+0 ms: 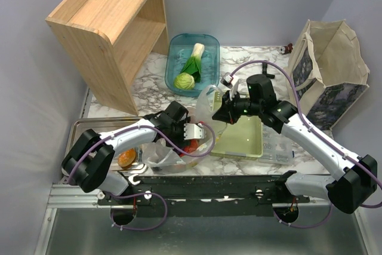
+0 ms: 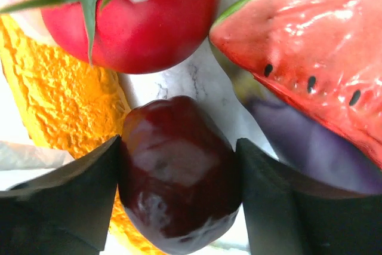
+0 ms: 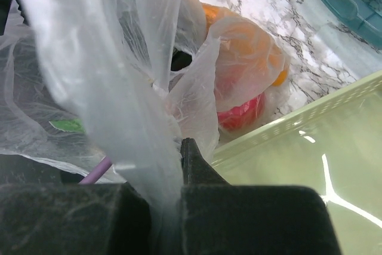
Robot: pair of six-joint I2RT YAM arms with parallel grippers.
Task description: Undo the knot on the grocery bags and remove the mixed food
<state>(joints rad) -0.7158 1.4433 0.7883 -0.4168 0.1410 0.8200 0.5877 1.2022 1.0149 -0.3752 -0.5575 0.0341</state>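
A translucent grocery bag (image 1: 210, 104) lies at the table's middle, reaching near the front edge. My left gripper (image 1: 194, 132) reaches into the bag and is closing on a dark red apple (image 2: 179, 171). Beside the apple lie a red tomato (image 2: 137, 22), a watermelon wedge (image 2: 310, 52) and an orange bumpy slab (image 2: 71, 100); something purple (image 2: 310, 147) shows under the wedge. My right gripper (image 1: 222, 113) is shut on the bag's plastic (image 3: 119, 106) and holds it up. A leafy vegetable (image 1: 194, 61) and cabbage (image 1: 185, 80) lie in the blue tub.
A green basket (image 1: 242, 138) sits under the right gripper. The blue tub (image 1: 192, 64) is behind it, a wooden shelf (image 1: 107, 28) at back left, a tote bag (image 1: 328, 70) at right, a steel tray (image 1: 89, 132) with an orange item (image 1: 126, 158) at left.
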